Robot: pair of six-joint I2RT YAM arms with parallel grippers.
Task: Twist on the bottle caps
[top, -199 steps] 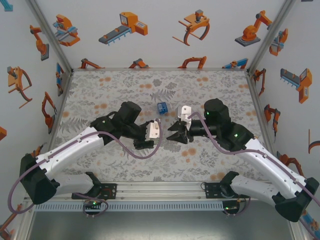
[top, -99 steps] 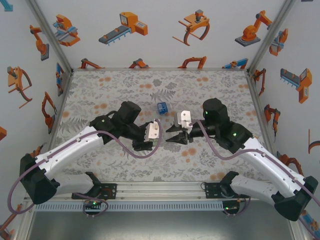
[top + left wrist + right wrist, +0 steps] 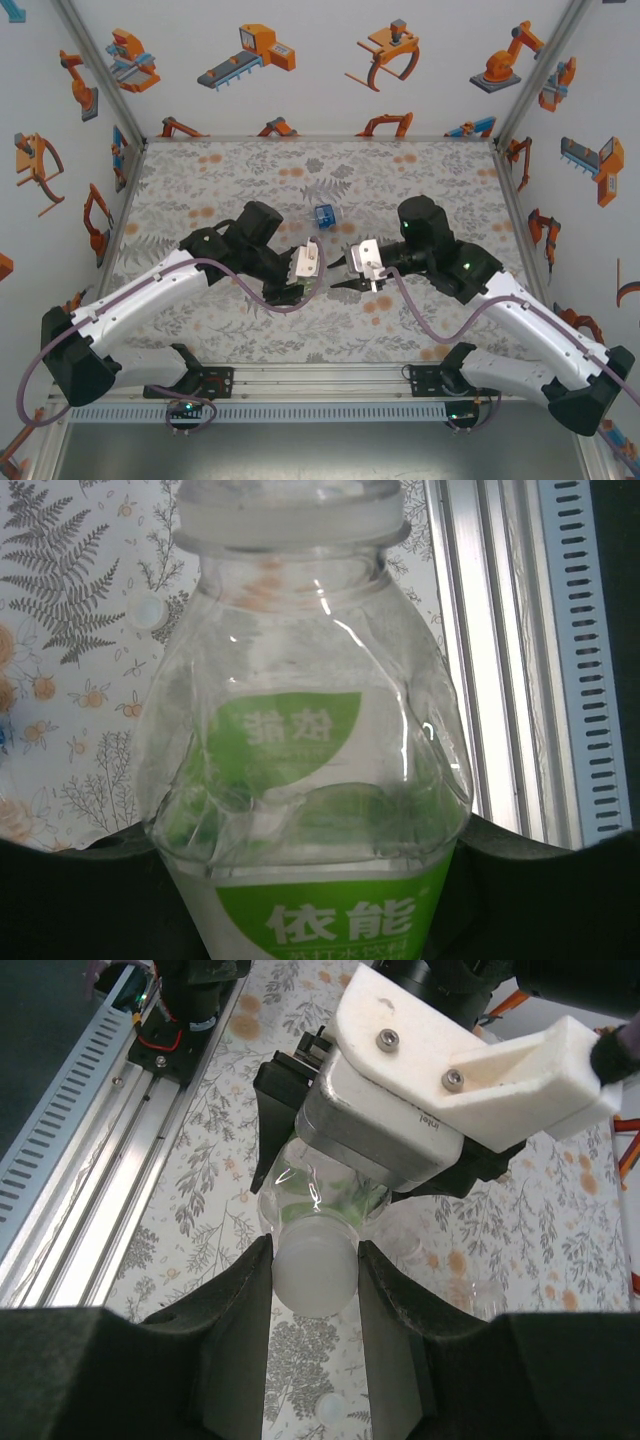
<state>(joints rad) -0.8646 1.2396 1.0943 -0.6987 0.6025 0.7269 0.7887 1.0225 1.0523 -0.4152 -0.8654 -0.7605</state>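
Mid-table (image 3: 220, 180), the arms meet head-on: left gripper (image 3: 312, 270) on the left, right gripper (image 3: 340, 274) on the right, close together. A bottle (image 3: 305, 780) sits between the left one's jaws, its neck pointing at the right gripper. On that neck is a cap (image 3: 312, 1278), wedged between the right gripper's fingers (image 3: 240, 1300). A loose cap (image 3: 148, 608) lies on the table near the neck. Just behind both grippers is a second bottle (image 3: 324, 216). The rail (image 3: 320, 380) runs along the near edge.

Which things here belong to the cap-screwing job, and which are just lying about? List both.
Job: clear green-labelled plastic bottle in the left gripper; round white plastic cap on its neck, in the right gripper; small loose white cap; small blue-labelled bottle.
Just there: floral table cover; aluminium rail; orange robot wall stickers.
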